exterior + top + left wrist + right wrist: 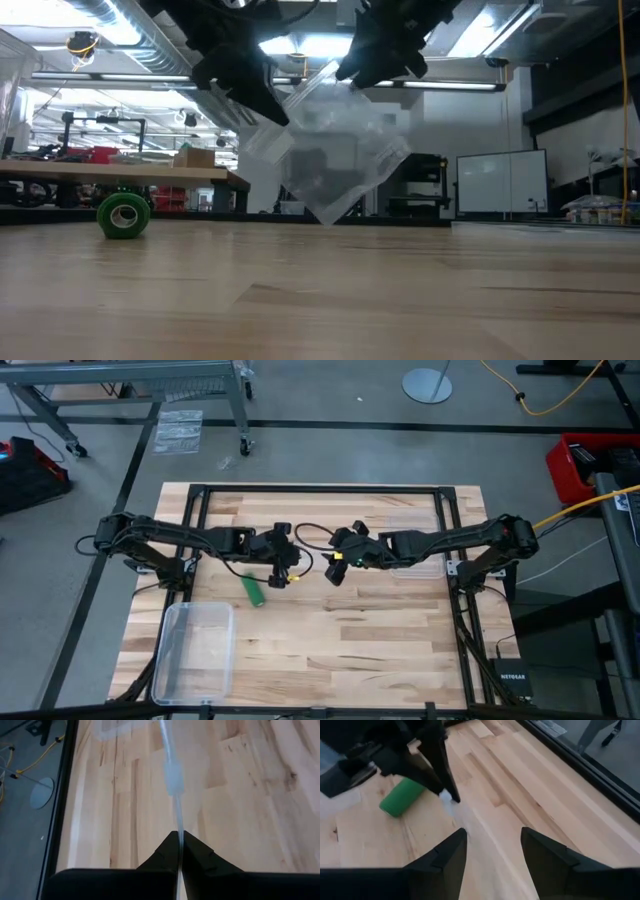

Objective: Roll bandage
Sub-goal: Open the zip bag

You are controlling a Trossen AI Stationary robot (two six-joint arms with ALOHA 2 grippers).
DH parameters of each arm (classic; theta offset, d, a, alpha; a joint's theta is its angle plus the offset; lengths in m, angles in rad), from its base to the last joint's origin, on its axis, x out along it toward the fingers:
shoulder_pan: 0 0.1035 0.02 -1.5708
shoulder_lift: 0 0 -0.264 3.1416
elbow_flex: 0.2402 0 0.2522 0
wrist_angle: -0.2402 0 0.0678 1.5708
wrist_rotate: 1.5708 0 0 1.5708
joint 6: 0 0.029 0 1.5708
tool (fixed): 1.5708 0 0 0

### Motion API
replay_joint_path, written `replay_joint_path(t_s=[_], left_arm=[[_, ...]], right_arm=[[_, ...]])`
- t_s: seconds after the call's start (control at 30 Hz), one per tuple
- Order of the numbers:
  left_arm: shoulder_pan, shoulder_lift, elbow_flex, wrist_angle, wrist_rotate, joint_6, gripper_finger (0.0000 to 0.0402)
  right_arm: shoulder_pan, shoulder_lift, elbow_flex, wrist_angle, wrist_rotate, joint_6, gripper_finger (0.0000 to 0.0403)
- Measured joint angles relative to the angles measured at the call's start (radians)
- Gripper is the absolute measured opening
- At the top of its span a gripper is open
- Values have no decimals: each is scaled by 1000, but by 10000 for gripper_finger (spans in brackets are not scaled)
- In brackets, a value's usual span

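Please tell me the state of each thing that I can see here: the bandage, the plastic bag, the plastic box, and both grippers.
bandage: rolled up, lying on the table, not held.
clear plastic bag: lifted off the table, hanging from the left gripper.
clear plastic box: open, standing on the table, seems empty.
left gripper: shut on the bag's edge.
right gripper: open, holding nothing, close to the bag.

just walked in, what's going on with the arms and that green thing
The left gripper is shut on a clear plastic bag, holding it above the table. The right gripper is beside it, jaws open, holding nothing. The bandage, already a green roll, lies on the table near the left arm, untouched.
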Motion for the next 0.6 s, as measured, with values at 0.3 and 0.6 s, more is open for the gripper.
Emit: replay_joint_path(t_s=[0.3,0.6], left_arm=[[-14,0,0,49,1,10,0],[-14,0,0,48,1,11,0]], right_arm=[[0,0,0,72,-62,0,191],[2,2,0,75,-150,2,191]])
